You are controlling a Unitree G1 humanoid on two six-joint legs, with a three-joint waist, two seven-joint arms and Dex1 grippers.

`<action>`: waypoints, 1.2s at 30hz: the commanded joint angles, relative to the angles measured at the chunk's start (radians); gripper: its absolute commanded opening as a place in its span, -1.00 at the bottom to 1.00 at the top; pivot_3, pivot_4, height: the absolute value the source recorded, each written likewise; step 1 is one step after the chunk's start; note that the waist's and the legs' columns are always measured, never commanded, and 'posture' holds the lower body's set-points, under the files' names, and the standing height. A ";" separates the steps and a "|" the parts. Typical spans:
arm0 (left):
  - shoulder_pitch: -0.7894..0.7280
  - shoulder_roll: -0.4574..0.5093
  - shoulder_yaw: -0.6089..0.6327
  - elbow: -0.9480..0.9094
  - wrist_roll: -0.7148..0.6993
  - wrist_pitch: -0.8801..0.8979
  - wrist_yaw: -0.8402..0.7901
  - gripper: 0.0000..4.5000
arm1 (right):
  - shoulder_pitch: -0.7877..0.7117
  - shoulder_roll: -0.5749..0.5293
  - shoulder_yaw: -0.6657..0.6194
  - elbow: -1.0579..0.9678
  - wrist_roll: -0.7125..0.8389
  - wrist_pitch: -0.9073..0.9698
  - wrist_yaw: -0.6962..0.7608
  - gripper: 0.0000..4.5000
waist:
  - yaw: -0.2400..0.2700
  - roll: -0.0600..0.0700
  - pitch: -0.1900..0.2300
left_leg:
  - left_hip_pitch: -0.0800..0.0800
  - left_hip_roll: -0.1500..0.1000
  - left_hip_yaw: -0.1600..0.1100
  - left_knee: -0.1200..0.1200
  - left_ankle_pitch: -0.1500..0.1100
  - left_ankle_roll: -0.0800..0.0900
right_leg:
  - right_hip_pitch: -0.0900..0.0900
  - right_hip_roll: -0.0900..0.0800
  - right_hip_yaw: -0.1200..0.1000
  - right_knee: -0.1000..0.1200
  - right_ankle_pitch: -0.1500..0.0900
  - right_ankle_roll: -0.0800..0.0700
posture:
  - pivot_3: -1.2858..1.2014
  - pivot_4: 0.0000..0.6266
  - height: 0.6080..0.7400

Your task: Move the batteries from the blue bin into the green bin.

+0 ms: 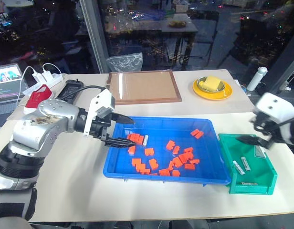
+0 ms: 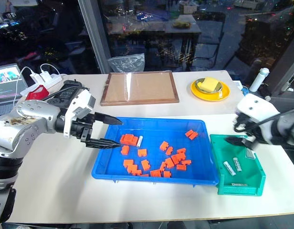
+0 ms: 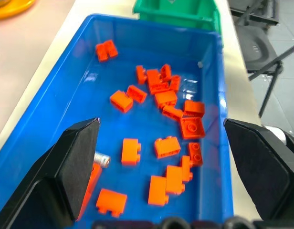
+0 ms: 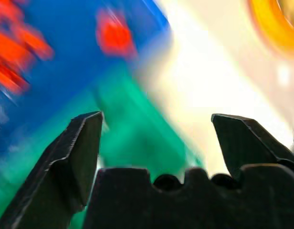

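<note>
The blue bin [image 1: 161, 120] sits mid-table, scattered with orange blocks [image 1: 181, 160]. One battery [image 1: 145, 140] lies near its left end, beside a row of blocks; the same battery [image 3: 101, 159] peeks out next to my left finger. My left gripper [image 1: 132, 132] hovers open and empty over that end of the bin, its tips just left of the battery. The green bin [image 1: 226, 157] stands against the blue bin's right side. Two batteries [image 1: 242, 165] lie side by side in it, and another [image 1: 249, 183] by its front wall. My right gripper [image 1: 249, 136] hangs open and empty over its far end.
Behind the blue bin lies a brown-framed board [image 1: 143, 86]. A yellow plate [image 1: 212, 88] and a white bottle [image 1: 257, 78] are at the back right. A power strip [image 1: 44, 76], a black adapter [image 1: 70, 88] and a laptop [image 1: 6, 81] crowd the back left.
</note>
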 commanded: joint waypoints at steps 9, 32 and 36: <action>0.272 0.184 0.295 -0.097 -0.023 0.046 0.065 1.00 | -0.297 0.524 0.447 0.174 -0.128 0.012 -0.136 0.87 | 0.025 0.000 0.000 | -0.002 0.004 -0.007 -0.001 0.001 -0.001 | -0.002 0.007 0.000 0.005 0.002 -0.004 | 0.03 -0.52 1.00; 0.369 0.236 0.389 -0.249 -0.173 0.140 0.171 1.00 | -0.373 0.904 0.516 0.928 -0.404 -0.497 -0.069 0.87 | -0.007 0.000 0.000 | 0.000 0.007 -0.005 -0.005 0.004 -0.006 | -0.014 0.010 0.000 0.018 0.003 -0.005 | 0.03 -0.52 1.00; 0.377 0.242 0.397 -0.257 -0.194 0.142 0.174 1.00 | -0.372 0.926 0.490 0.963 -0.410 -0.496 -0.036 0.64 | -0.012 0.000 0.000 | 0.001 0.007 -0.005 -0.006 0.004 -0.008 | -0.014 0.010 0.000 0.018 0.003 -0.005 | 0.03 -0.52 1.00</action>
